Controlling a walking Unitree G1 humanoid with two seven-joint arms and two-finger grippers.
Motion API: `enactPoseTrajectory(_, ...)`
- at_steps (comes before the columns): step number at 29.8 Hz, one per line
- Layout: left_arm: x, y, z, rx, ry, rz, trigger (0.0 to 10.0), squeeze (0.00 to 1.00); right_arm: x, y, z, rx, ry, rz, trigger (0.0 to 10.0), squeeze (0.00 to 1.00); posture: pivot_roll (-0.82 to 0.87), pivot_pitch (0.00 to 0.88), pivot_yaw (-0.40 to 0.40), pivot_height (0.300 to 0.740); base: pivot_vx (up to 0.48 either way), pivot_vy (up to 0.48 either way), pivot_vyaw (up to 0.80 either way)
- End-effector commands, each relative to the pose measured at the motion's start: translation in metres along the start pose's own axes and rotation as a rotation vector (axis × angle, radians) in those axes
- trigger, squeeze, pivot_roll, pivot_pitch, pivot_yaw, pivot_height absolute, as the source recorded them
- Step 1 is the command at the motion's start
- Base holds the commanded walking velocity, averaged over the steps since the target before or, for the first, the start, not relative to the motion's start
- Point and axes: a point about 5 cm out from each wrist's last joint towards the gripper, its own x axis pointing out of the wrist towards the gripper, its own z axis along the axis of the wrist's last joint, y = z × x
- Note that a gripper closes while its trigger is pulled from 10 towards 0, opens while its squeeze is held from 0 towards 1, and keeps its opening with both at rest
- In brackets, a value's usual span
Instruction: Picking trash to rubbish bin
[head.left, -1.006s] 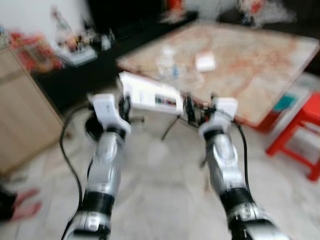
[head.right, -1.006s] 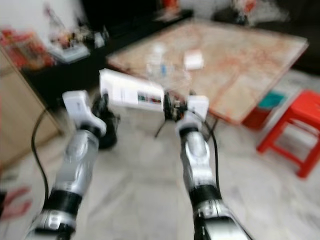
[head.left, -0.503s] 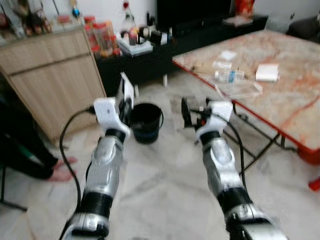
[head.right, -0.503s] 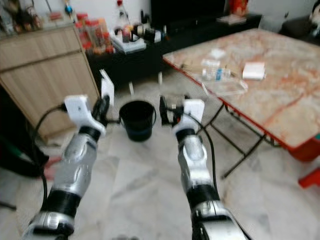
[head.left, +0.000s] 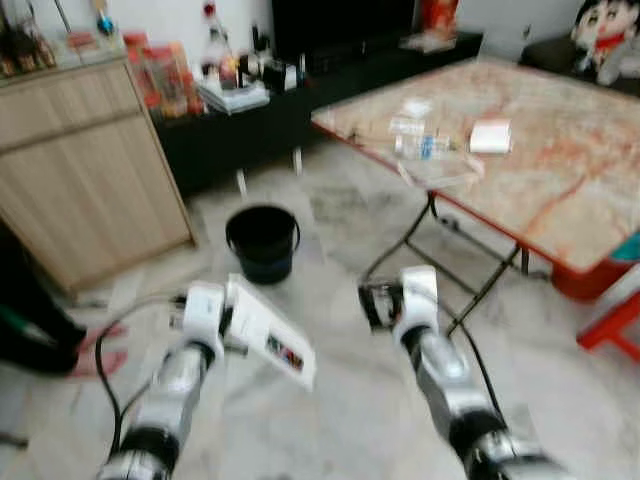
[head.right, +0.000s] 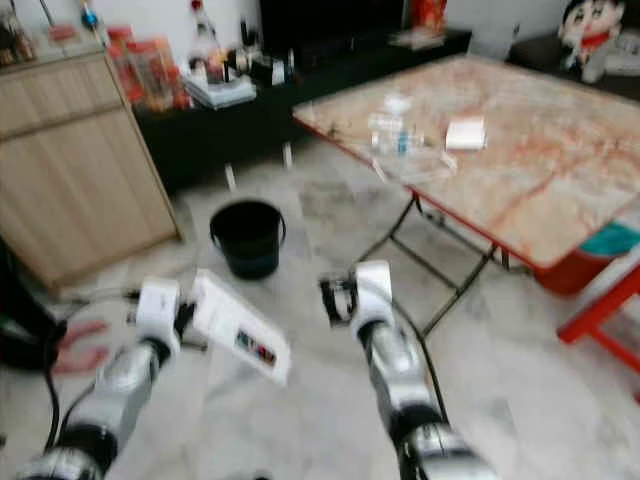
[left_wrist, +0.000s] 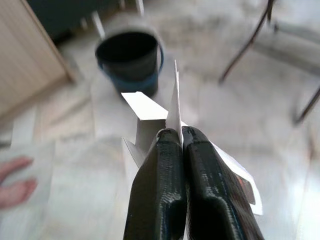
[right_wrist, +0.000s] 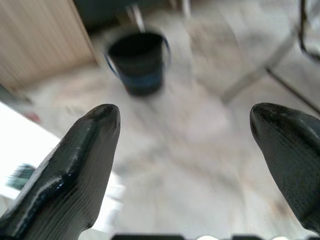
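Observation:
A flat white carton (head.left: 270, 345) with a small coloured label hangs over the floor, pinched by its edge in my left gripper (left_wrist: 180, 137), which is shut on it. The carton's thin edge (left_wrist: 174, 107) rises between the two black fingers. A black bucket (head.left: 262, 241) stands on the marble floor ahead, beyond the carton; it also appears as the dark bucket (right_wrist: 138, 61) in the right wrist view. My right gripper (head.left: 372, 303) is held out beside the left one, open with nothing between its fingers (right_wrist: 85, 150).
A folding table (head.left: 540, 170) with a marbled top stands to the right, carrying a plastic bottle (head.left: 420, 146) and a white box (head.left: 490, 135). A wooden cabinet (head.left: 80, 170) is at left. A person's foot (head.left: 95, 350) rests on the floor at far left. A red stool (head.left: 612, 320) is at right.
The camera has shifted, so the bucket now sits farther left. Both arms have dropped lower, and the carton has tipped from upright to slanting down toward the right.

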Motion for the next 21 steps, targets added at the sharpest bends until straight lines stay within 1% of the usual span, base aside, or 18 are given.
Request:
enactPoseTrajectory(1,-0.004,0.006,-0.009,0.061,0.044,0.015,10.0,0.00,-0.001,0.002,-0.007,-0.018,0.045,0.002,10.0,0.00,-0.10,0.016,0.034,0.740,0.000,0.000,0.00)
enactPoseTrajectory(2,-0.009,0.008,-0.021,0.056,0.091,0.025,10.0,0.00,-0.005,0.000,-0.019,-0.017,0.093,-0.007,10.0,0.00,-0.10,0.018,0.032,0.740,0.000,0.000,0.00)
enactPoseTrajectory(3,-0.010,0.009,-0.025,0.037,0.099,0.029,10.0,0.00,-0.007,-0.001,-0.023,-0.014,0.108,-0.008,10.0,0.00,-0.10,0.019,0.030,0.740,0.000,0.000,0.00)
enactPoseTrajectory(4,-0.013,0.010,-0.030,0.032,0.116,0.040,10.0,0.00,-0.010,-0.002,-0.030,-0.011,0.138,-0.006,10.0,0.00,-0.10,0.020,0.028,0.740,0.439,0.000,0.00)
enactPoseTrajectory(7,-0.016,0.011,-0.038,0.041,0.146,0.047,10.0,0.00,-0.014,-0.003,-0.038,-0.018,0.174,-0.011,10.0,0.00,-0.10,0.021,0.028,0.740,0.466,0.000,0.00)
enactPoseTrajectory(9,-0.019,0.012,-0.044,0.042,0.171,0.056,10.0,0.00,-0.017,-0.005,-0.045,-0.003,0.201,-0.018,10.0,0.00,-0.09,0.022,0.025,0.740,0.480,0.000,0.00)
enactPoseTrajectory(10,-0.023,0.013,-0.051,0.042,0.199,0.069,10.0,0.00,-0.021,-0.005,-0.053,0.001,0.230,-0.016,10.0,0.00,-0.09,0.022,0.025,0.740,0.480,0.000,0.00)
enactPoseTrajectory(12,-0.024,0.013,-0.053,0.041,0.206,0.072,10.0,0.00,-0.022,-0.005,-0.055,-0.002,0.237,-0.014,10.0,0.00,-0.09,0.023,0.024,0.740,0.480,0.000,0.00)
enactPoseTrajectory(13,-0.025,0.013,-0.056,0.035,0.215,0.080,10.0,0.00,-0.025,-0.004,-0.060,-0.009,0.256,-0.012,10.0,0.00,-0.09,0.023,0.024,0.740,0.480,0.000,0.00)
enactPoseTrajectory(16,-0.028,0.013,-0.060,0.031,0.228,0.089,10.0,0.00,-0.028,-0.003,-0.067,0.000,0.279,-0.016,10.0,0.00,-0.09,0.023,0.022,0.740,0.480,0.000,0.00)
enactPoseTrajectory(21,-0.029,0.015,-0.063,0.020,0.240,0.102,10.0,0.00,-0.029,-0.003,-0.068,0.017,0.279,-0.019,10.0,0.00,-0.09,0.024,0.022,0.740,0.480,0.000,0.00)
